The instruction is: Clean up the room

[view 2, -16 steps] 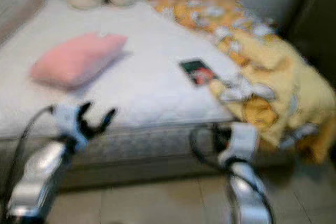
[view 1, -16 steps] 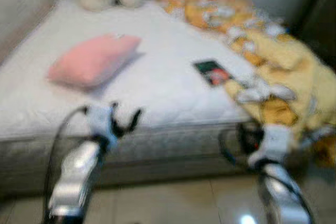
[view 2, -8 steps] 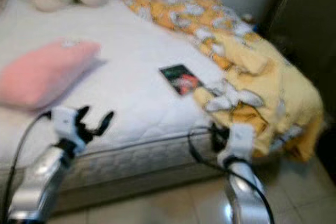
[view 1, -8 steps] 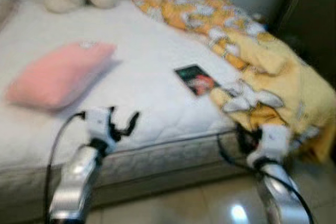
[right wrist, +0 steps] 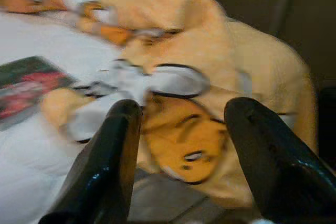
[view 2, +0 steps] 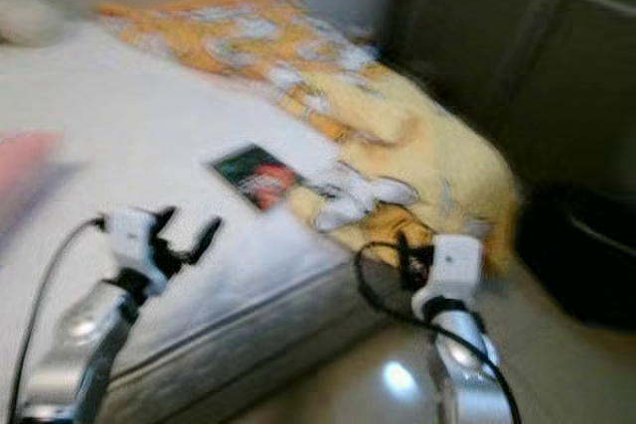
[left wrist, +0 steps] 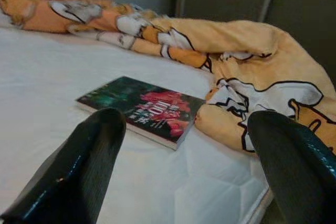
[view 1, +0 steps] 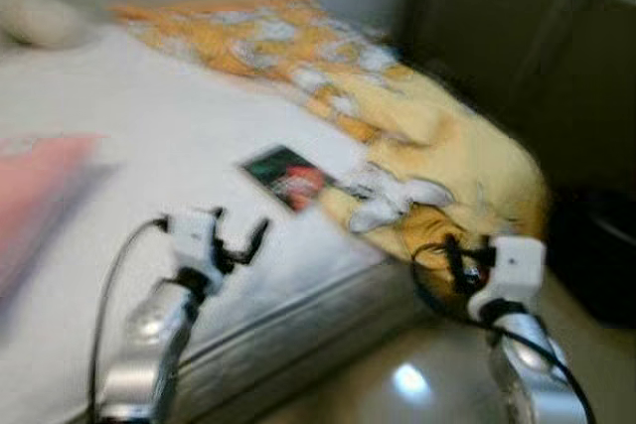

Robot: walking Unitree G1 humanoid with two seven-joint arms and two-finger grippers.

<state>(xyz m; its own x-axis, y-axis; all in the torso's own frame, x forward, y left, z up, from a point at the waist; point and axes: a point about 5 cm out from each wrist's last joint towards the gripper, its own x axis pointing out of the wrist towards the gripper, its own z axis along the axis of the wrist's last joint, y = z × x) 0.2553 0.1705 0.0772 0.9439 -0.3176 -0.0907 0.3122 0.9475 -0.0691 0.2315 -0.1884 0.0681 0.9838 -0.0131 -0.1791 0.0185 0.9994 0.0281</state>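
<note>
As your head camera swung blurred across the white quilted mattress [view 1: 149, 166], your left gripper [view 1: 238, 245] hung above the near edge of the bed with its two black fingers [left wrist: 84, 177] spread wide and nothing between them. Straight ahead of that claw, well apart from it, lay the dark green paperback book with a red cover picture [left wrist: 144, 108], flat on the mattress and lined up in the gap between the fingers in your left wrist view. The book's far corner sat just beside, maybe touching, the crumpled yellow-orange blanket with white cartoon figures [view 1: 417, 136], which was heaped along the far side of the bed and spilling over its corner. Your right gripper [right wrist: 181, 129] was also released, fingers [right wrist: 113, 156] parted and empty, held off the bed's corner and pointing at the hanging fold of that blanket, close to it but not touching. A pink pillow [view 1: 35, 196] showed at the left edge, well apart from both claws. Dark panelled cabinets [view 1: 517, 57] stood behind the blanket, over a glossy tiled floor [view 1: 397, 389].
</note>
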